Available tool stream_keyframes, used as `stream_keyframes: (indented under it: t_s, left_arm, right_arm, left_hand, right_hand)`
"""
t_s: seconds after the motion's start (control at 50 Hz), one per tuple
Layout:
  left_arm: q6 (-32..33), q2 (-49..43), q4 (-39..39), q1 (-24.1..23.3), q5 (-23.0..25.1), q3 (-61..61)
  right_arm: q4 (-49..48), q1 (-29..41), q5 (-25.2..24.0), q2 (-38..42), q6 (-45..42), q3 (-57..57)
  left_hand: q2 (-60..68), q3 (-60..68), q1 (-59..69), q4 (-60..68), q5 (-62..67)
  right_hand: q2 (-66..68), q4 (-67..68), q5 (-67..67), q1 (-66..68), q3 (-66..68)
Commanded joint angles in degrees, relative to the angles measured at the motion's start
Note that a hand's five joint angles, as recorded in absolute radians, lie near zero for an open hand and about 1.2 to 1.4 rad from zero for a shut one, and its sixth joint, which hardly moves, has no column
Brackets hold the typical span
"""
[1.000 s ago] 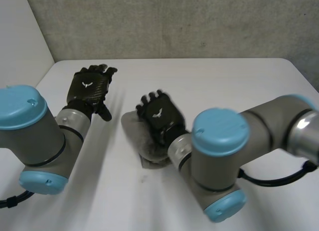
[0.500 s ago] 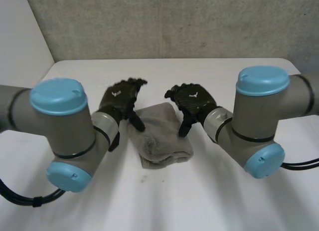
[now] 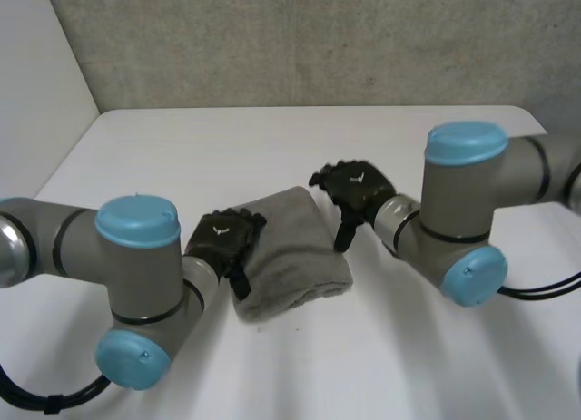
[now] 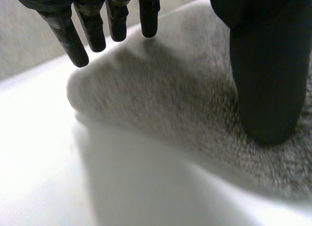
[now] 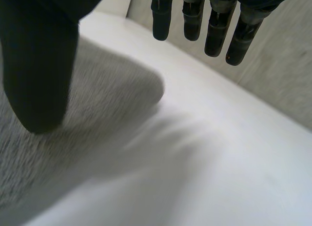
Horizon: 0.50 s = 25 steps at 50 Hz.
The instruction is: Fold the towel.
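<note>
A rough grey wall (image 3: 300, 39) stands behind a white table (image 3: 300, 139) that spans the head view.

At the lower left of that view the left arm (image 3: 136, 257) reaches inward. The left hand (image 3: 222, 240) sits at the left edge of the towel (image 3: 290, 252), touching it. The towel is grey and folded into a thick pad. It lies flat on the table at the centre of the frame, between the two hands.

In the left wrist view the fingers (image 4: 68, 35) hang straight and loose just above a rounded corner of the towel. The thumb (image 4: 265, 65) has its tip down on the cloth. Nothing is pinched, so the hand is relaxed and spread.

Right of centre, the right hand (image 3: 359, 184) is at the towel's upper right corner, at the end of the right arm (image 3: 463, 202), which comes in from the right side of the frame. In its own wrist view its fingers point straight out over bare table just past the towel's corner. Its thumb hangs over the cloth; whether it touches cannot be told. This hand too is spread and grips nothing.
</note>
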Motion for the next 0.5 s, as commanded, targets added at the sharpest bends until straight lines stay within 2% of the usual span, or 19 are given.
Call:
stream_keyframes:
  t_s: [0.02,0.1,0.16,0.2,0.22,0.26,0.36,0.5]
  left_arm:
    - [-0.1,8.4,-0.2,0.0,-0.2,2.2]
    - [-0.3,16.9,-0.7,0.3,-0.2,4.9]
    - [-0.5,19.7,-1.1,0.9,-0.3,6.0]
    - [-0.9,24.3,-4.1,2.5,-0.2,8.1]
    - [-0.9,24.3,-4.1,2.5,-0.2,8.1]
    - [-1.6,28.3,-9.2,4.7,-0.1,10.2]
    - [-4.7,29.9,-16.1,7.7,0.4,12.2]
    - [-6.2,30.2,-17.0,9.2,0.8,12.5]
  right_arm:
    - [-0.5,-0.4,3.5,-10.6,1.8,1.6]
    - [-0.5,-2.8,8.8,-17.4,3.7,3.8]
    - [-0.5,-3.5,10.1,-19.5,4.2,4.5]
    - [-0.6,-4.7,11.9,-23.1,4.1,6.3]
    - [-0.6,-4.7,11.9,-23.2,4.1,6.3]
    - [-0.5,-6.0,12.6,-27.0,4.2,8.4]
    - [-0.6,-8.4,12.5,-31.1,4.5,11.8]
    - [-1.9,-9.4,12.1,-32.6,4.5,15.1]
  left_hand:
    - [0.9,1.0,1.1,1.0,-0.5]
    - [0.9,1.0,1.1,1.0,-0.5]
    - [1.4,1.5,1.6,1.5,0.0]
    - [2.1,2.2,2.3,2.2,0.6]
    - [2.1,2.2,2.3,2.2,0.6]
    - [2.1,2.2,2.3,2.2,0.6]
    - [1.1,1.2,1.3,1.2,-0.4]
    - [0.7,0.8,0.9,0.9,-0.7]
  right_hand:
    - [-2.9,-3.2,-2.7,-1.3,-2.3]
    - [-2.9,-3.2,-2.7,-1.3,-2.3]
    - [-2.9,-3.2,-2.7,-1.3,-2.3]
    - [-2.9,-3.2,-2.7,-1.3,-2.3]
    - [-2.9,-3.2,-2.7,-1.3,-2.3]
    - [-2.9,-3.2,-2.7,-1.3,-2.3]
    - [-2.9,-3.2,-2.7,-1.3,-2.3]
    - [-2.9,-3.2,-2.7,-1.3,-2.3]
